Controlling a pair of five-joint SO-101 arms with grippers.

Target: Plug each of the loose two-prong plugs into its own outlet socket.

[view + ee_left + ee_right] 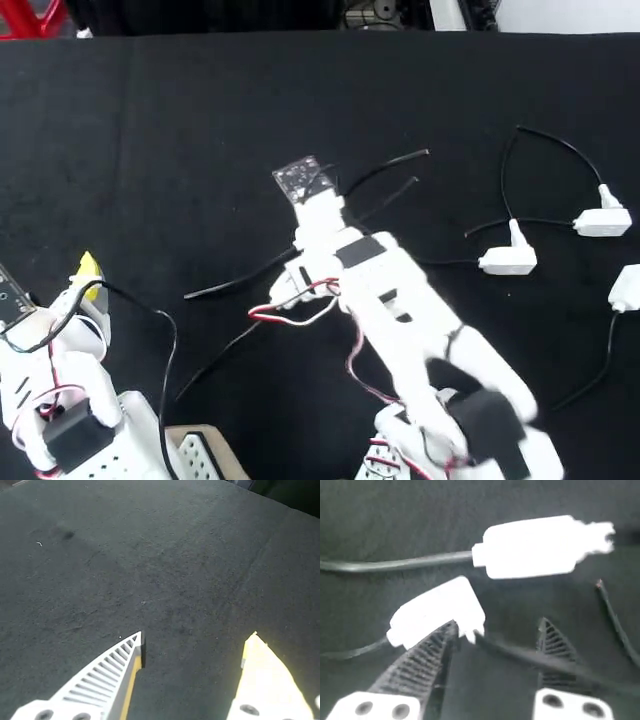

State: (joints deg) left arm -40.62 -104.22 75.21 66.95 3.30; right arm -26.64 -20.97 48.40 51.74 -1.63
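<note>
three white plugs lie at the high view's right; two more plugs sit by the right gripper, centre, jaws apart; left gripper, lower left, jaws apart over black cloth.

The left arm and right arm are white plastic with black blocks and thin red, white and black wires, with pointy ribbed jaws, one of the left ones yellow.
</note>
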